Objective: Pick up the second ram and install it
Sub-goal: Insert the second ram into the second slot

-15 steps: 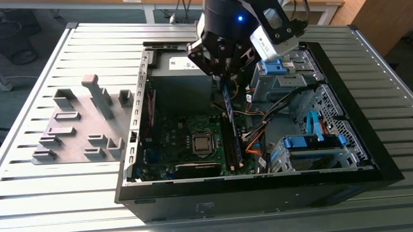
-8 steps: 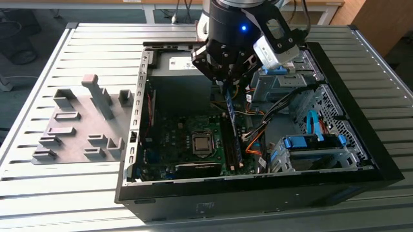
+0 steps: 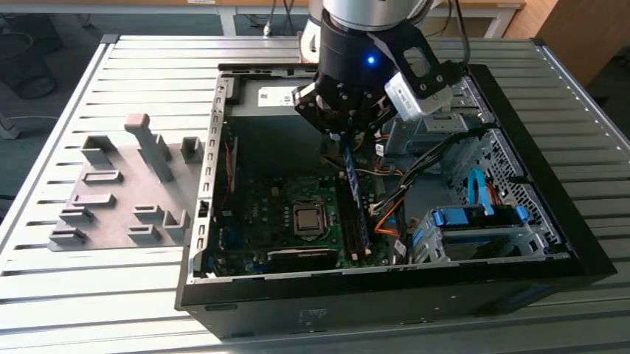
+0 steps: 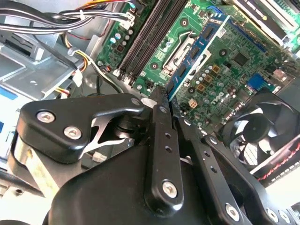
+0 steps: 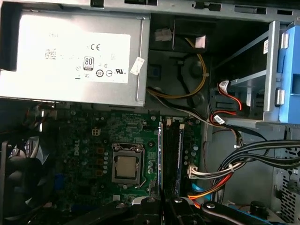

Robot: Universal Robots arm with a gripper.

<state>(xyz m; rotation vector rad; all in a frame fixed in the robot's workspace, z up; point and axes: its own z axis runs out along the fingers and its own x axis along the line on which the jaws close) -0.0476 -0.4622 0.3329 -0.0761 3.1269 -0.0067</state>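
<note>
My gripper (image 3: 347,146) reaches down into the open computer case (image 3: 212,147), shut on the second ram (image 3: 355,203). In the exterior view this blue-green board stands on edge, running lengthwise over the motherboard. In the second wrist view the black fingers (image 4: 161,110) pinch the ram (image 4: 199,54), whose black chips show, beside the dark memory slots (image 4: 150,33). In the first wrist view the ram (image 5: 160,154) is a thin edge-on line next to the black slots (image 5: 177,154), with the gripper (image 5: 162,200) around it. I cannot tell whether the ram touches a slot.
The processor socket (image 5: 125,168) lies close beside the slots. A silver power supply (image 5: 75,56) fills the case's far end. Bundled cables (image 5: 234,168) and a blue drive cage (image 3: 473,221) crowd the exterior view's right. Grey holder blocks (image 3: 128,192) stand on the table at that view's left.
</note>
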